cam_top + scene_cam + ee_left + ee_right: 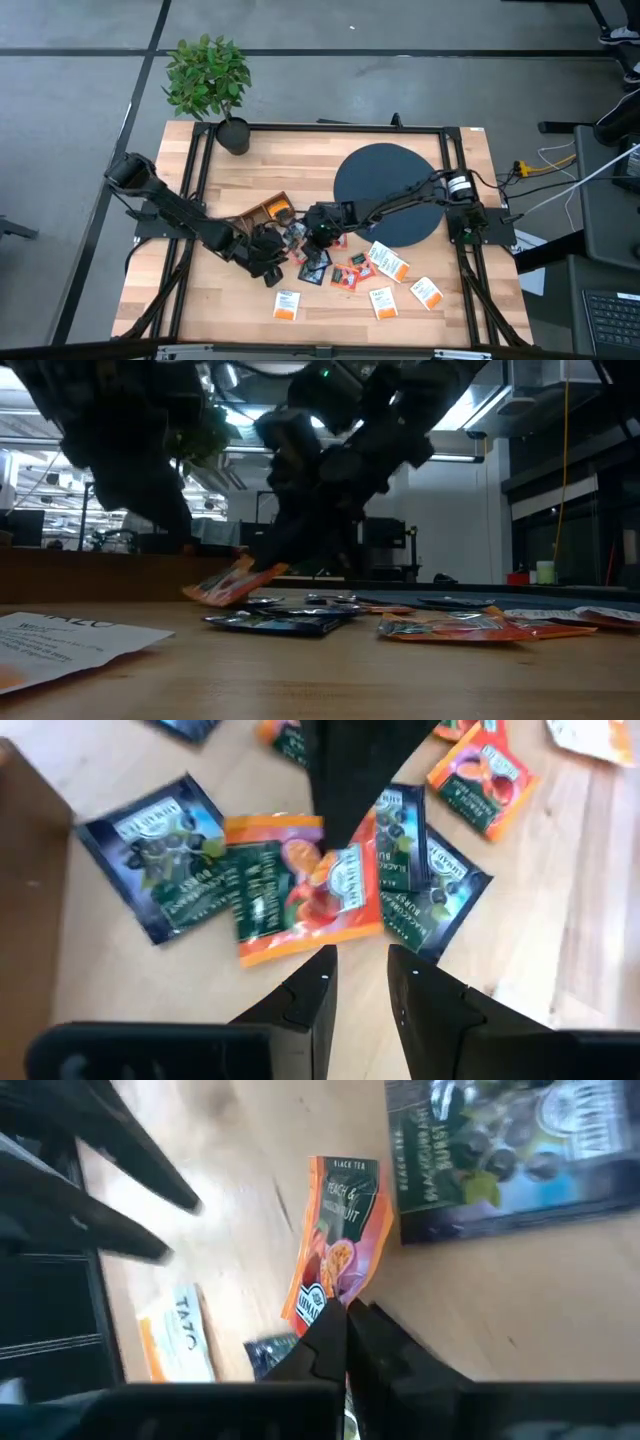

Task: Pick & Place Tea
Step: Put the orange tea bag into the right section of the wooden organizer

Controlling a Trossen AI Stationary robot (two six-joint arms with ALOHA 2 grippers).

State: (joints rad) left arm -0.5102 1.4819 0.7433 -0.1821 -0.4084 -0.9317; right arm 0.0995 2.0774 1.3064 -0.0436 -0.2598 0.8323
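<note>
At the middle of the wooden tabletop [240, 300], right hand [347, 1320] clenched on one edge of a flat orange peach-and-passionfruit tea sachet [338, 1250], tilting it up off the wood among dark blue blackcurrant sachets [165, 855]. Just beside, left hand [357, 970] half parted over the same pile, holding nothing. White orange-banded sachets [400, 282] scattered nearer the front edge.

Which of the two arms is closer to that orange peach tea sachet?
Right. The right tool is shut on a corner of the orange peach sachet. The left tool hangs just beside it, fingers parted, not touching.
</note>
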